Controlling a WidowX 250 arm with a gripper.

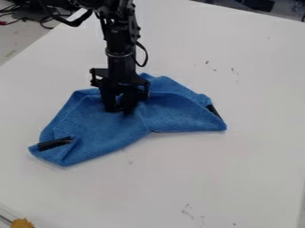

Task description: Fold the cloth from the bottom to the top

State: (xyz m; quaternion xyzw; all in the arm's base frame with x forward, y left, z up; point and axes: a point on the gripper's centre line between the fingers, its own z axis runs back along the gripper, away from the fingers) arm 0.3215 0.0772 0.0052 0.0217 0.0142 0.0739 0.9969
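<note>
"White tabletop (244, 173) all around the blue cloth (104, 131)?"

"Yes, with the cloth creased, a black strip (55, 143) at its lower-left corner."

"And the gripper (119, 110)?"

"Pointing down at the cloth's upper middle; open or closed, I can't tell."

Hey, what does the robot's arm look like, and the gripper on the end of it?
The arm is black and slim, with knobbly joints and a thin greyish ring partway down. A thin black cable loops out beside it, and a thicker black loop curves off higher up. The gripper is black too, with a wide crosspiece on top.
</note>
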